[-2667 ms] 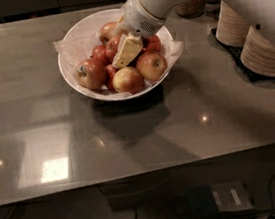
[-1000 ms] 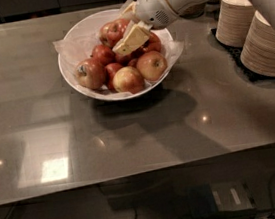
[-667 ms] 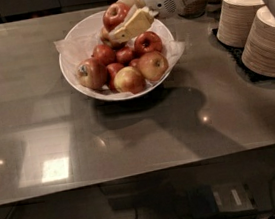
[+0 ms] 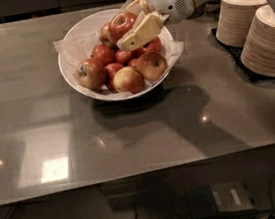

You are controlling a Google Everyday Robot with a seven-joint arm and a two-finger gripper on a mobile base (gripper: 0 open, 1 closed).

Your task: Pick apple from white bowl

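Note:
The white bowl (image 4: 63,71), lined with crinkled white paper, stands on the grey table at the back centre and holds several apples. My gripper (image 4: 126,25) reaches in from the upper right and is shut on the large deep-red apple (image 4: 121,23). One tan finger (image 4: 141,32) lies in front of the apple and the other sits behind it. The apple is held above the pile, over the bowl's back half.
Other red and yellow-red apples (image 4: 129,79) remain in the bowl. Two tall stacks of tan paper plates (image 4: 268,43) stand on a dark mat at the right. The table's front edge (image 4: 136,178) runs across below, with cables under it.
The gripper closed on the red apple among the pile and has risen with it, up and back, so the apple now hangs above the other apples.

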